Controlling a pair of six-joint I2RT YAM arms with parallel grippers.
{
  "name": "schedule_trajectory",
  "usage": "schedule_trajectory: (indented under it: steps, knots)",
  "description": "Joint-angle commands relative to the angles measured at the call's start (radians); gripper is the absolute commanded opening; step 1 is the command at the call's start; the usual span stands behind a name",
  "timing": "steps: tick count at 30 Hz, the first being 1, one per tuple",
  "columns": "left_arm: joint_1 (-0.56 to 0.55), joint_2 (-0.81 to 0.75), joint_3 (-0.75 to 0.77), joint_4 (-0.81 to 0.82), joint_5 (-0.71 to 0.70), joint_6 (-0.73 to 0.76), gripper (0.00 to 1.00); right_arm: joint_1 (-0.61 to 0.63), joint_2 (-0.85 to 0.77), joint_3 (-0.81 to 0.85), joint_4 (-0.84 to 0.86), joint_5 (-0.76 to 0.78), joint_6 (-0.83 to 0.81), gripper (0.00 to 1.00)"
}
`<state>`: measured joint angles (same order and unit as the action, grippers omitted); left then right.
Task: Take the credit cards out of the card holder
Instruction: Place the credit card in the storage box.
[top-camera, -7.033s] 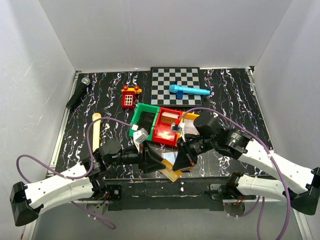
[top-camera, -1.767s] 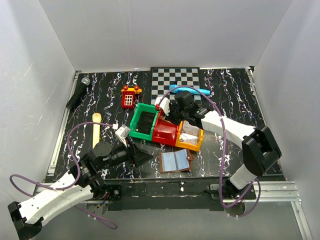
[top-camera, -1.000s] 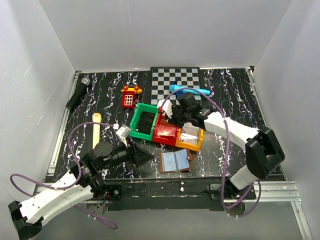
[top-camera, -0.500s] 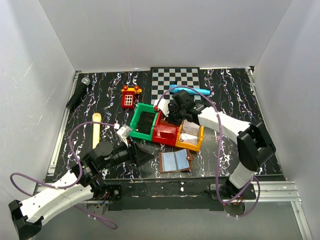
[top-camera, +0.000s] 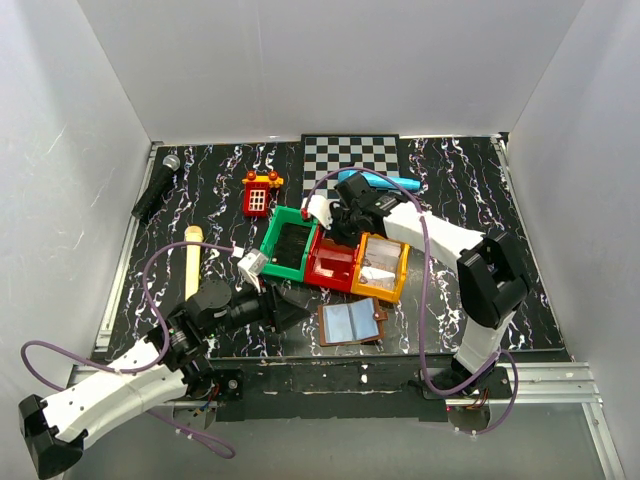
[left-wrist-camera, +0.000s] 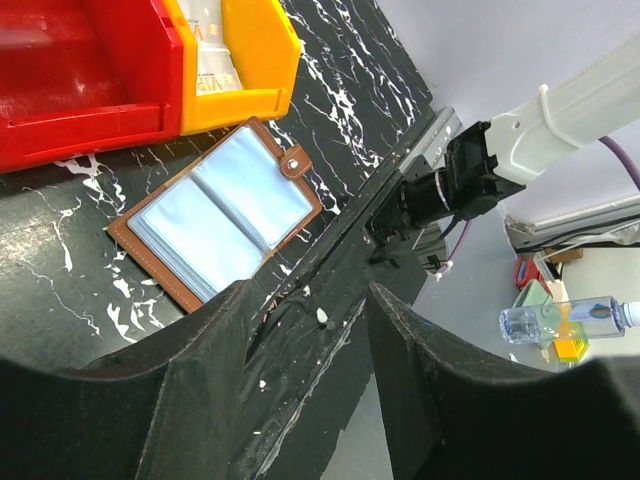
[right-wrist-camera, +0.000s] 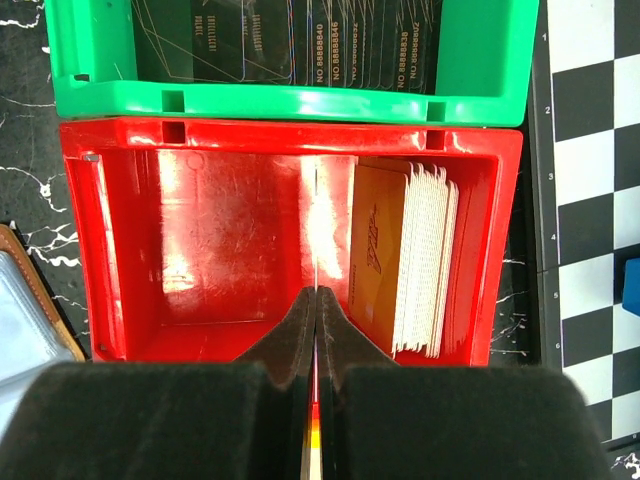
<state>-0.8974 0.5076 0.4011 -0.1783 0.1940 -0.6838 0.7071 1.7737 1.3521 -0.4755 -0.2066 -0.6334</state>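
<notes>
Hovering over the red bin (right-wrist-camera: 290, 135), my right gripper (right-wrist-camera: 315, 300) pinches a credit card (right-wrist-camera: 315, 230) edge-on, while the open card holder (left-wrist-camera: 215, 215) lies flat just ahead of my half-open, empty left gripper (left-wrist-camera: 305, 310), the nearer arm.

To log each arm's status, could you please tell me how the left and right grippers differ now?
The left gripper has open, empty jaws; the right gripper has shut jaws, with a thin pale edge, probably a credit card seen edge-on, showing between them. The left gripper hangs near the open card holder; the right gripper points into the red bin. Both have black jaws.
</notes>
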Motion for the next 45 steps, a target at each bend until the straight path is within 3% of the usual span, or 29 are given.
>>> schedule_trajectory:
  steps: [1, 45]
  knots:
    - [0.006, 0.011, 0.015, 0.019, 0.004, 0.023, 0.48, -0.003, 0.026, 0.061, -0.037, 0.001, -0.019, 0.01]
    - [0.006, 0.088, 0.038, 0.03, 0.009, 0.081, 0.49, -0.009, 0.168, 0.148, 0.008, 0.05, -0.003, 0.01]
